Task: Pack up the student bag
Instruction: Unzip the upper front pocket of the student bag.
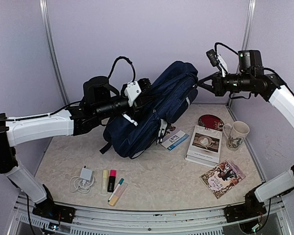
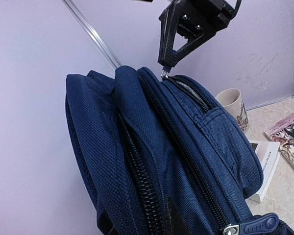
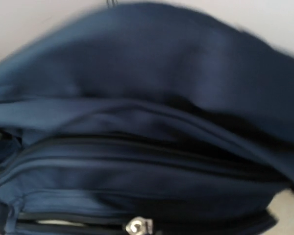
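The backpack (image 1: 154, 115) is propped at a tilt on the surface (image 1: 157, 171), between the two tools. The right tool (image 2: 165, 66) is pressed together on a small metal zipper pull (image 2: 163, 75) at the backpack's raised top corner. The left tool (image 1: 145, 89) is set against the backpack's opposite side, pinching it. A mug (image 1: 236, 134) stands below the right tool.

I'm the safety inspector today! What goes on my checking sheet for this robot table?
Surface: beige table, flat.
Job's things: student bag tilted up between both arms.
Clutter: charger, highlighters, pens, card, white book, picture book, mug, red disc.
Grippers: right gripper pinched on a zip pull; left gripper pinching the bag.
Cables: black cable looping above the left arm.
Surroundings: lilac walls, metal posts.
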### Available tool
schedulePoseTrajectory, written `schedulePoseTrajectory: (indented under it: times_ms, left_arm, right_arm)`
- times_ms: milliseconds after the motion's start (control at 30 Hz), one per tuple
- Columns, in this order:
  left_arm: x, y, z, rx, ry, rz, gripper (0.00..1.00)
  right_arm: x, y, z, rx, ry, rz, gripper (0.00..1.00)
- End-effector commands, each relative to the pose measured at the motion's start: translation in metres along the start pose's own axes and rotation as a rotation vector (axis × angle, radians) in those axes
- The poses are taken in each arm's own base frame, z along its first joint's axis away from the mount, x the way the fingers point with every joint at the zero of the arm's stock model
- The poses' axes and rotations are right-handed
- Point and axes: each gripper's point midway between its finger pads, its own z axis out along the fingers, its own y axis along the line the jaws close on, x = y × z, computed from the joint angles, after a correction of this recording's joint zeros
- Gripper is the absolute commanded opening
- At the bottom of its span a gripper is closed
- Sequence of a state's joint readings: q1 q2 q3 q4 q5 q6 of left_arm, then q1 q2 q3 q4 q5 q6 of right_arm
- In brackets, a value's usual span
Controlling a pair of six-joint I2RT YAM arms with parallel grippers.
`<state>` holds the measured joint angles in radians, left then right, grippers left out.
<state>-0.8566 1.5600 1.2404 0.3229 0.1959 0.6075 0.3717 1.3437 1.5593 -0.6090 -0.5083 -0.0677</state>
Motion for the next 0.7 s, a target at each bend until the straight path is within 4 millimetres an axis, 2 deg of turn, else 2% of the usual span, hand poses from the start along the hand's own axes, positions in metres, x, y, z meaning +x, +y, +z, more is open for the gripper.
schedulePoseTrajectory:
  times_ms: [0,167,233,300,433,467,533,567,667]
  left_arm:
    - [-0.069,0.03,-0.041,-0.053,-0.296,0.163,0.0]
    - [-0.058,0.045,-0.066,-0.055,-0.393,0.003,0.0]
    - [-0.045,0.046,-0.07,-0.039,-0.385,-0.038,0.0]
    - [-0.035,0.043,-0.069,-0.029,-0.36,-0.063,0.0]
    - [-0.011,0.037,-0.066,-0.019,-0.324,-0.147,0.0]
    - [-0.003,0.039,-0.065,-0.033,-0.313,-0.185,0.07]
    - [0.015,0.042,-0.065,-0.058,-0.294,-0.288,0.41]
    - [0.023,0.041,-0.066,-0.049,-0.289,-0.356,0.54]
    - [0.034,0.032,-0.067,0.028,-0.266,-0.49,0.78]
  right_arm:
    - [0.014,-0.047,-0.018,0.07,-0.028,0.126,0.0]
    - [0.05,-0.081,-0.016,0.097,-0.014,0.205,0.0]
    - [0.051,-0.092,-0.015,0.115,-0.029,0.21,0.0]
    - [0.037,-0.093,-0.013,0.086,-0.067,0.205,0.0]
    - [-0.016,-0.081,-0.013,0.031,-0.182,0.143,0.0]
    - [-0.028,-0.075,-0.012,0.033,-0.203,0.108,0.0]
    - [-0.047,-0.063,-0.008,0.036,-0.229,0.052,0.0]
    - [-0.051,-0.057,-0.003,0.034,-0.229,0.035,0.0]
    - [-0.056,-0.035,0.014,0.0,-0.223,0.002,0.0]
